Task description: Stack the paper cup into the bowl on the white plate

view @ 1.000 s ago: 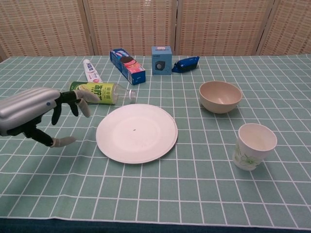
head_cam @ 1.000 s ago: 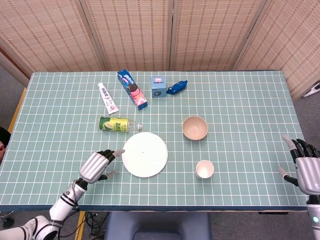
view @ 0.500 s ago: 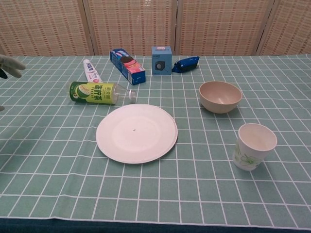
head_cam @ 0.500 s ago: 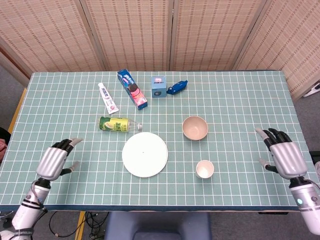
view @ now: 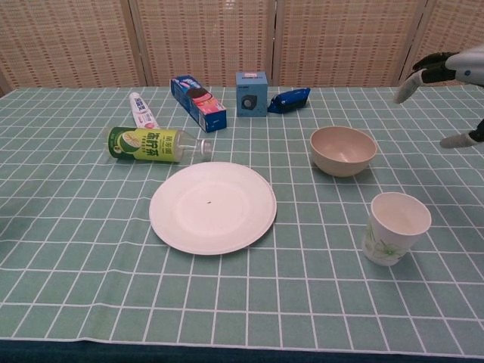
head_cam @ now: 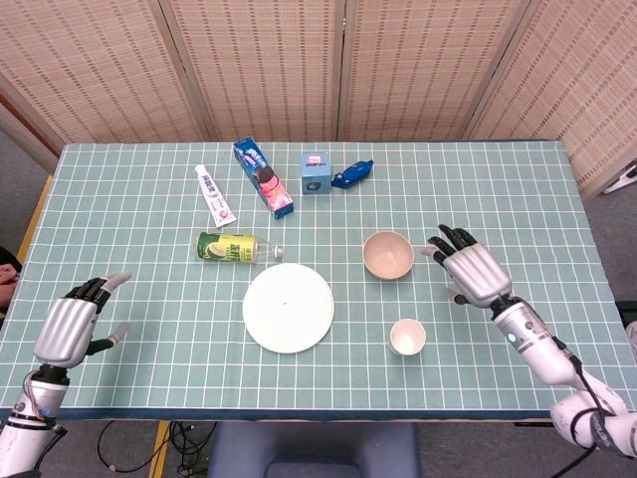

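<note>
Paper cup (head_cam: 407, 337) stands upright on the worktop (head_cam: 498, 199), lower right of frame, apart from the bowl (head_cam: 388, 254) above it; white plate (head_cam: 289, 307) sits left of both, bare; your right hand (head_cam: 472, 274) hovers just right of the bowl, fingers spread, holding nothing; your left hand (head_cam: 68, 329) at lower-left edge, fingers apart, holding nothing.

Left hand (head_cam: 68, 329) and right hand (head_cam: 470, 272): smooth silver-grey back shells, black fingers (head_cam: 450, 235) ending in pale grey tips. White wrist segments carry a small teal indicator light on each forearm.
</note>
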